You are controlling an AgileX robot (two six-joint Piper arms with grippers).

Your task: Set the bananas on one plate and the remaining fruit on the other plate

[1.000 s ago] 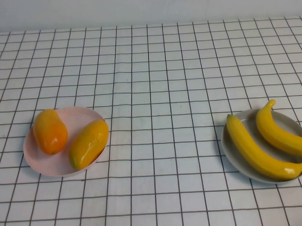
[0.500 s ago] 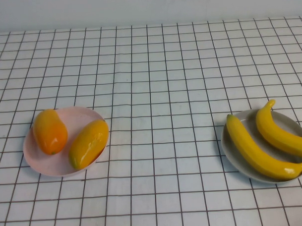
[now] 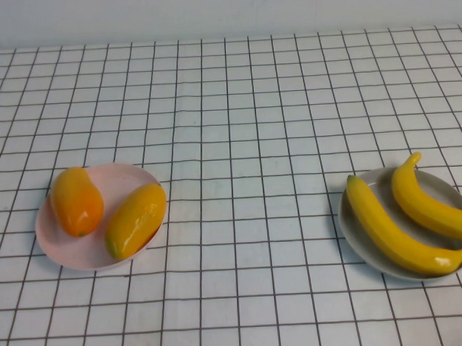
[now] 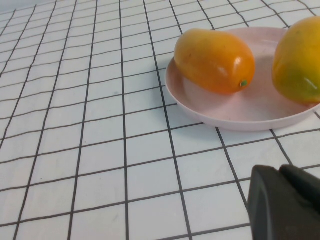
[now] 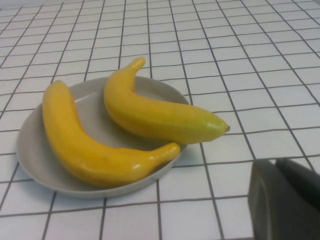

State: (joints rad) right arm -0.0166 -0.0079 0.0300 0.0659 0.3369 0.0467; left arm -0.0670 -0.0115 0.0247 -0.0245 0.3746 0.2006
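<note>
1. Comparing this moment with the one a second before, we found nothing changed: both plates and all four fruits lay exactly where they had been, and neither arm showed in the high view.
2. We saw the pink plate (image 3: 89, 246) on the left of the bench (image 3: 237, 142), carrying the two mango-like fruits: the orange fruit (image 3: 76, 201) on its left half and the yellow-orange fruit (image 3: 135, 220) on its right half, overhanging the rim slightly.
3. We saw the grey-blue plate (image 3: 362, 240) on the right of the bench, holding both bananas: the nearer banana (image 3: 396, 232) lay across the plate's left and front, and the farther banana (image 3: 429, 202) curved just beside it, its tip running past the plate's right edge.
4. We found the left gripper (image 4: 285, 202) as a dark shape at the edge of the left wrist view, near the pink plate but apart from it, its jaws closed and holding nothing.
5. We found the right gripper (image 5: 285, 200) likewise at the edge of the right wrist view, near the grey-blue plate and clear of the bananas, its jaws closed and empty.
</note>
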